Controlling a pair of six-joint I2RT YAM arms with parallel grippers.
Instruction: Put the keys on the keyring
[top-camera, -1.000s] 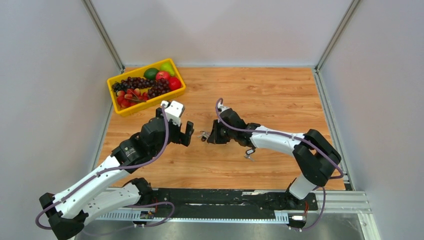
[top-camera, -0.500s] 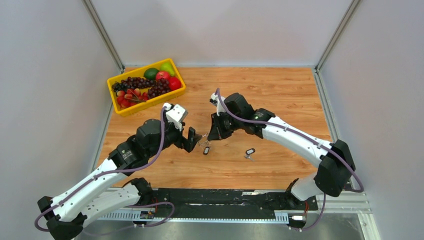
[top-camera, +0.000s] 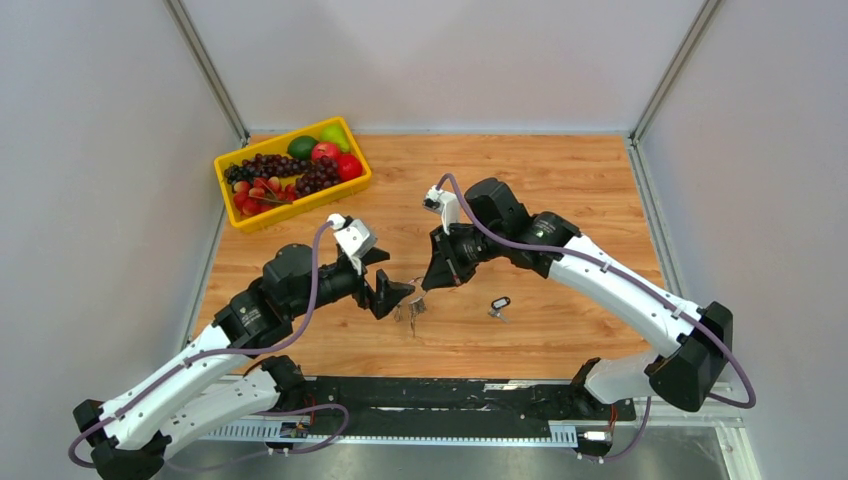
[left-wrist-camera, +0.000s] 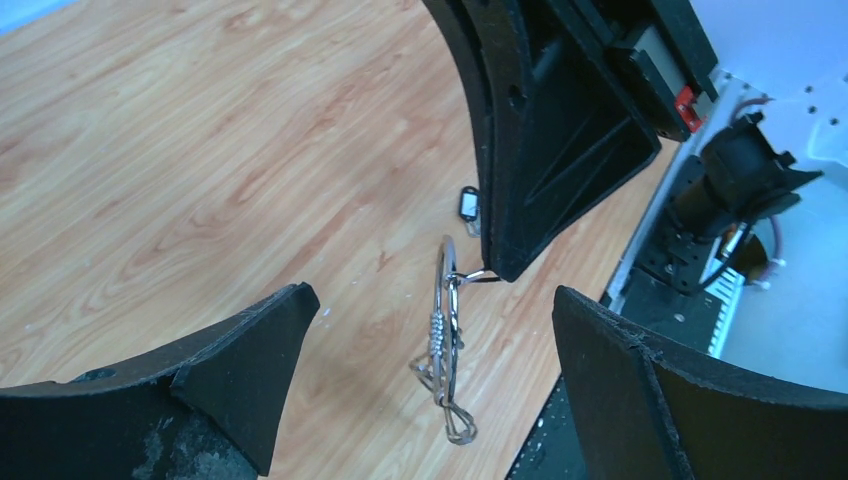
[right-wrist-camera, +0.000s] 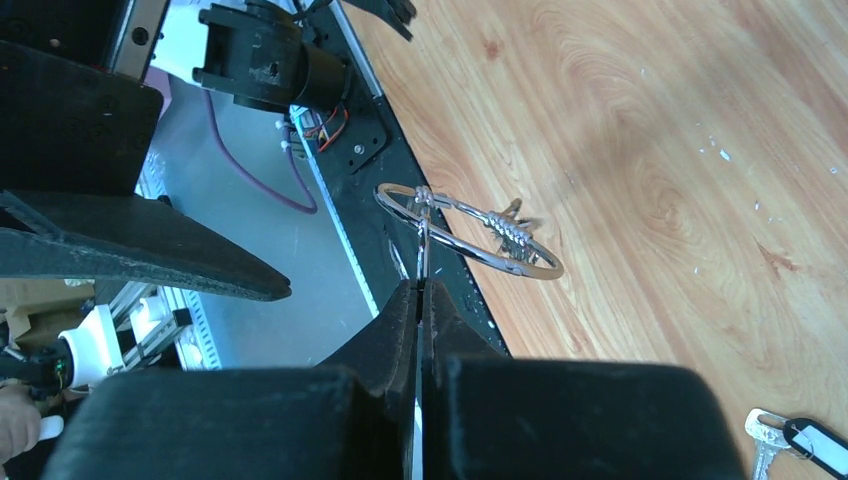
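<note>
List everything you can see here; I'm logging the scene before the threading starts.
table: one, brown wood, under everything.
tray: one, yellow, far left of the table.
fruit: a pile, dark grapes with red and green pieces, in the tray.
key: one, silver with a black tag, lying on the table right of centre.
keyring: one, silver, small silver bits dangling, hanging over the middle of the table.
left gripper: one, black, open, just left of the keyring.
right gripper: one, black, shut on the keyring.
</note>
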